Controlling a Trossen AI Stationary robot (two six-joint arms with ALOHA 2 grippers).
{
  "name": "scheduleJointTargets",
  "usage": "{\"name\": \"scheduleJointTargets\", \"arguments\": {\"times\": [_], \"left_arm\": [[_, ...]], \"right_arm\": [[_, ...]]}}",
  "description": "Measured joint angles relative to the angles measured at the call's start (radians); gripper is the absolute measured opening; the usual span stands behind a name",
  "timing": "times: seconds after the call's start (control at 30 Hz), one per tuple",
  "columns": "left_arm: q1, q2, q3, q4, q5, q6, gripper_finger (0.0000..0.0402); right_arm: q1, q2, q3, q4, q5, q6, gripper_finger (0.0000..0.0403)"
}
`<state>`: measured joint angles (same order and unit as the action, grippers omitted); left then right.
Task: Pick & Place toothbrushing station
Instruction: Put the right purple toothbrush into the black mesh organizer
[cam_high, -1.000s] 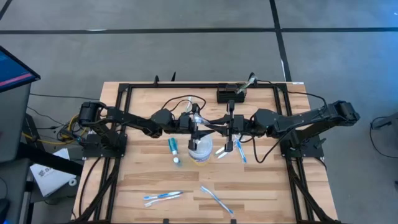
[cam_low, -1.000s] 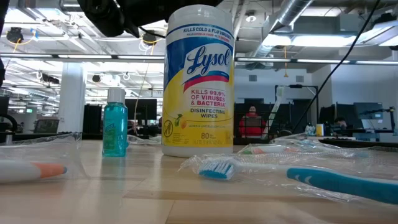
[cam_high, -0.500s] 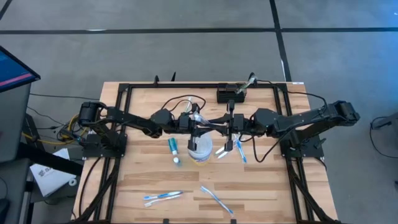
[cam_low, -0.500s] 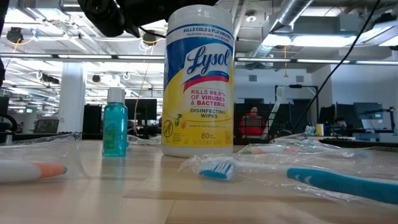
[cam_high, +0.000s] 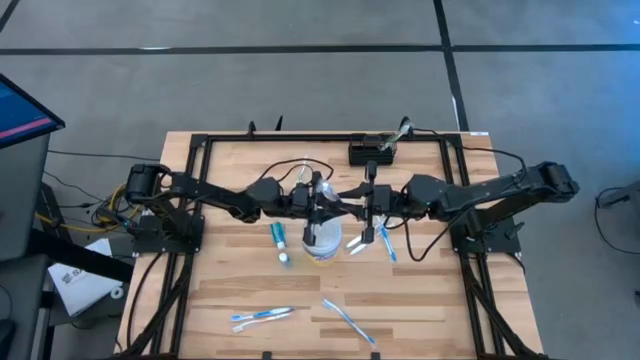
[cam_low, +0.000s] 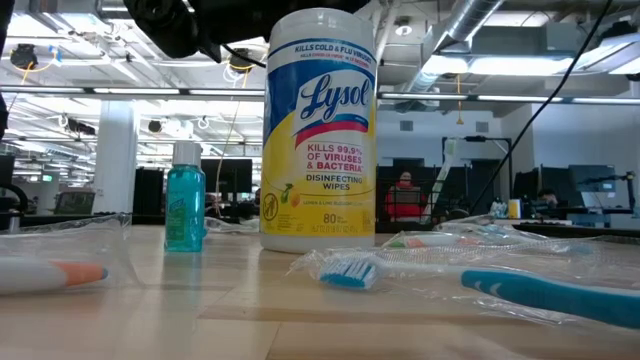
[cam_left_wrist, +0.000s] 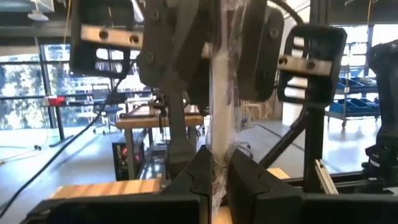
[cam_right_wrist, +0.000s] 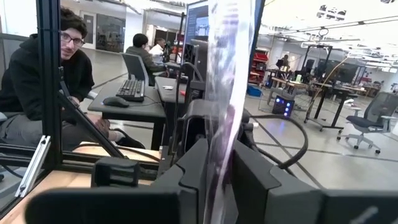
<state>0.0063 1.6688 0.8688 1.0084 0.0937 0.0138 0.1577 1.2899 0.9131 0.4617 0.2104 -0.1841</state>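
Above the middle of the table (cam_high: 420, 300), both arms are meeting over the white wipes tub (cam_high: 322, 243), each reaching in from its own side. Starting at nine o'clock, the left arm is stretching inward, and the left end effector (cam_high: 316, 195) is sitting just past the twelve o'clock side of the tub. Its fingers (cam_left_wrist: 202, 177) are pressing nearly together on a wrapped toothbrush (cam_left_wrist: 219, 118), which is standing upright between them in crinkled clear film. A second ago these fingers were standing wide; they have since closed onto the wrapper, and the end effector has edged slightly downward.

Just to the tub's three o'clock, the right end effector (cam_high: 368, 197) is facing the left one. Its fingers (cam_right_wrist: 193, 171) are lying beside the same film-wrapped brush, slightly parted, and whether they are gripping it cannot be told. They have been loosening over the last second.

Toward twelve o'clock, near the far edge, the toothbrushing station (cam_high: 369, 153) is resting on the table, well apart from both end effectors and unmoved. The teal bottle (cam_high: 279, 236), standing at the tub's nine o'clock, and the loose toothbrushes (cam_high: 262, 316) at six o'clock are staying as before.
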Motion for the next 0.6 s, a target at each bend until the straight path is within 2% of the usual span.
{"name": "scheduleJointTargets", "arguments": {"times": [0.33, 0.6], "left_arm": [[0.0, -0.008, 0.0, -0.097, 0.0, -0.019, 0.001], [0.008, -0.169, -0.001, -0.368, -0.017, -0.004, 0.001]], "right_arm": [[0.0, -0.012, -0.001, -0.042, 0.0, 0.0, 0.0056], [-0.002, -0.012, 0.0, -0.031, 0.001, 0.0, 0.0056]]}}
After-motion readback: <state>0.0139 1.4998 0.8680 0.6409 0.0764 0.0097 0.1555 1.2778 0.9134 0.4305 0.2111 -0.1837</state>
